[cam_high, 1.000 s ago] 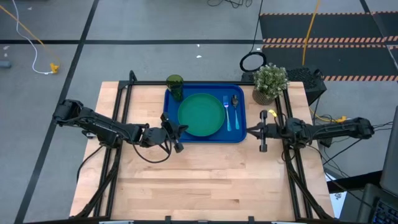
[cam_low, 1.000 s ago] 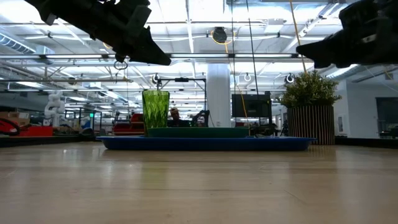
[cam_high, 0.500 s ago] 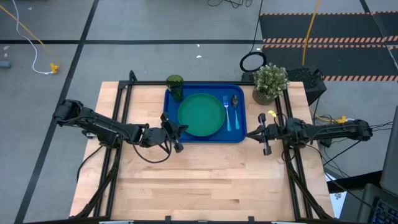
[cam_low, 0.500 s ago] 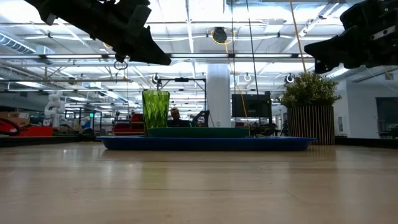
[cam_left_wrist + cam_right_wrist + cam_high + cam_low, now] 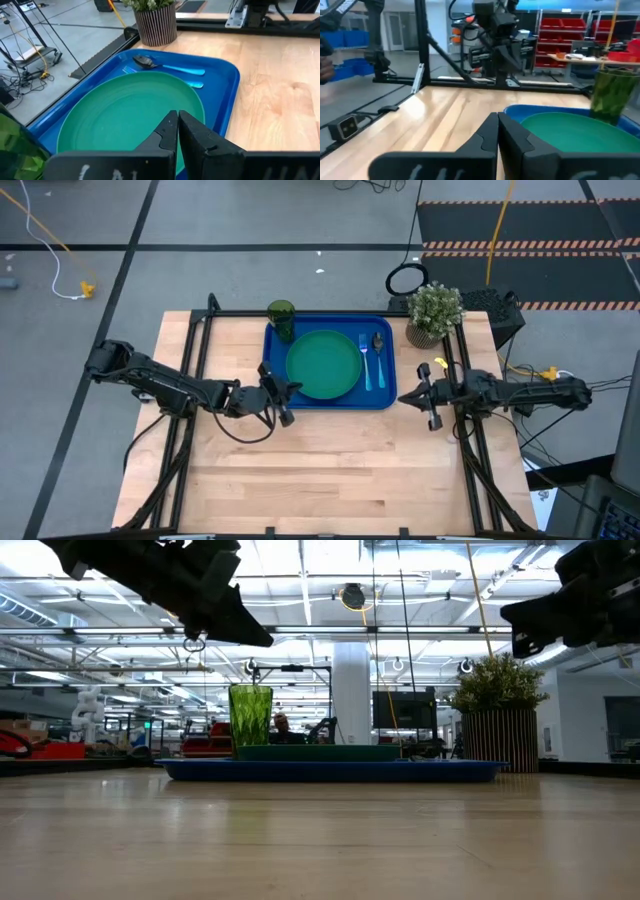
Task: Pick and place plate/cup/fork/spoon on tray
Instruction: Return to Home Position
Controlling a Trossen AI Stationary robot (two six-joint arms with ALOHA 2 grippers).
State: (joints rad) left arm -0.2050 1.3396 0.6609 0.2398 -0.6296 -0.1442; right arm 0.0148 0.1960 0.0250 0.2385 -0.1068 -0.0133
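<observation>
You are hovering the left claw [image 5: 280, 395] and right claw [image 5: 408, 397] pinched shut and empty, flanking the tray [image 5: 385, 402]. Between them the plate [image 5: 323, 364], cup [image 5: 281, 315], fork [image 5: 365, 360] and spoon [image 5: 379, 355] are sitting on it. Such light, slippery cutlery is likely wanting a mid-handle pinch.

Potted plant [image 5: 434, 312] on wooden table [image 5: 330, 465]
</observation>
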